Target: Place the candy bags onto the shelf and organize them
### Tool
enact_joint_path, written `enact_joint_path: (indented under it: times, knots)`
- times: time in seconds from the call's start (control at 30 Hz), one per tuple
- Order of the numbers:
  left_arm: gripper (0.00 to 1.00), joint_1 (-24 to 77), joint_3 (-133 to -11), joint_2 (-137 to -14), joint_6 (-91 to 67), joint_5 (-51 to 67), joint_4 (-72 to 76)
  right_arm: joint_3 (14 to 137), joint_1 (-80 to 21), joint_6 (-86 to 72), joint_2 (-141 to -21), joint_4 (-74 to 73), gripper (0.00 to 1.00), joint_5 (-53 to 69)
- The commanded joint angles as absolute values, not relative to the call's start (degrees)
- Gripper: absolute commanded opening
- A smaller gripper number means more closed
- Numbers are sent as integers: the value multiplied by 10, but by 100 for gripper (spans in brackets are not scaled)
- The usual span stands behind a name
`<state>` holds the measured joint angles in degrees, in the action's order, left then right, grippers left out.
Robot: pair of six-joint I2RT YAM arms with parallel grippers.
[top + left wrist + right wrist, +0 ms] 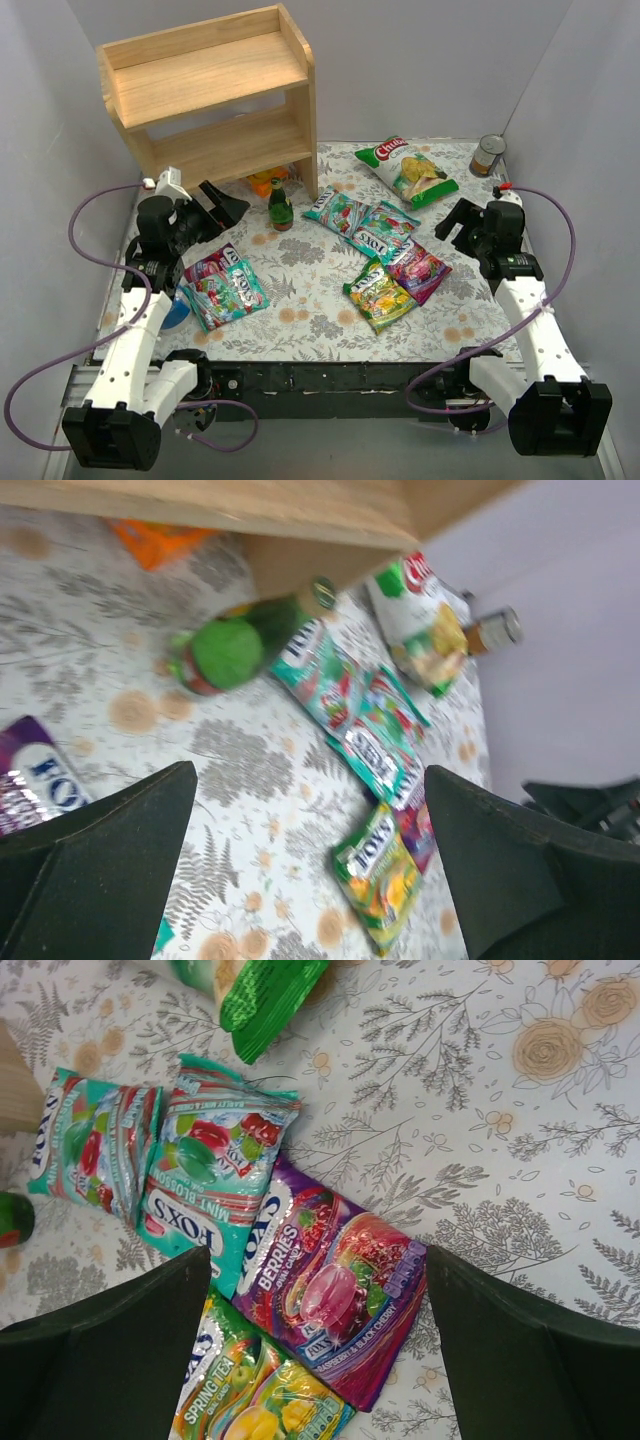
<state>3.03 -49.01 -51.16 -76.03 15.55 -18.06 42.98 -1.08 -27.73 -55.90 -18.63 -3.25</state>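
Note:
The wooden shelf (215, 90) stands at the back left with both tiers bare. Mid-table lie two teal candy bags (335, 210) (383, 228), a purple one (418, 270) and a yellow-green one (380, 293). A purple bag (208, 265) and a teal bag (228, 292) lie at the left. My left gripper (225, 208) hovers open in front of the shelf, holding nothing. My right gripper (320, 1330) is open above the purple bag (330, 1280), its fingers on either side, apart from it. The yellow-green bag (250, 1390) overlaps that bag's near edge.
A green bottle (280, 205) stands by the shelf's right panel, with an orange item (265, 182) under the lower tier. A white-and-green chip bag (408, 170) and a can (488, 155) sit at the back right. Grey walls enclose the table.

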Motion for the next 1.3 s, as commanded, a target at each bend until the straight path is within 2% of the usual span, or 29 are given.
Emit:
enact_joint_path:
  times: [0.0,0.2,0.37,0.57,0.67,0.9,1.1,1.27]
  knots:
    - [98,69,-495,-509,-762,289,-141,435,-8,-280,-529,-185,95,28]
    - [98,240,-438,-529,-831,215,-85,432,-9,-279,-539,-188,92,79]
    - [98,407,-425,-597,-842,119,-53,424,-9,-272,-541,-186,88,94]
    - [98,516,-433,-676,-878,31,-51,416,-9,-272,-543,-187,85,104]
    - [98,537,-414,-722,-930,27,-32,410,-9,-271,-541,-188,85,103]
    - [98,567,-354,-771,-954,51,141,401,-9,-272,-533,-186,84,105]
    - [98,571,-359,-827,-977,47,169,378,-9,-286,-516,-166,86,128]
    - [98,571,-374,-896,-1100,32,162,355,-9,-300,-492,-136,88,142]
